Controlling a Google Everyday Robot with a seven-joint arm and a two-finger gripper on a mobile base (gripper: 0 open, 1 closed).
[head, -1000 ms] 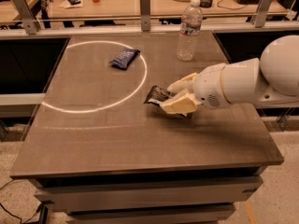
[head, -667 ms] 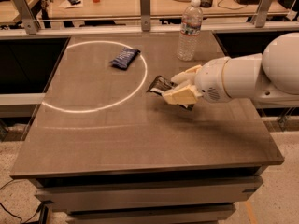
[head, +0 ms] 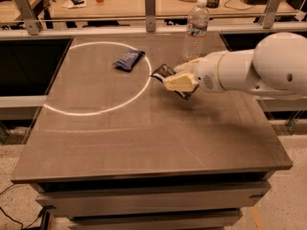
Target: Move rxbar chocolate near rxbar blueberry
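Observation:
The rxbar blueberry (head: 128, 59), a crinkled dark blue wrapper with white stripes, lies on the table at the far side of a bright ring of light. My gripper (head: 178, 78) is to its right, above the table near the ring's right edge. It is shut on the rxbar chocolate (head: 163, 72), a dark brown-black wrapper whose end sticks out to the left of the pale fingers (head: 179, 83). The bar is held off the table, about a hand's width right of the blue bar.
A clear water bottle (head: 194, 30) stands upright just behind the gripper. The grey table (head: 144, 138) has its right edge near me. Behind it runs a rail with metal posts and a desk with clutter.
My gripper has carried the rxbar chocolate up and to the left, toward the far side of the table and closer to the rxbar blueberry. The blue bar and bottle have not moved.

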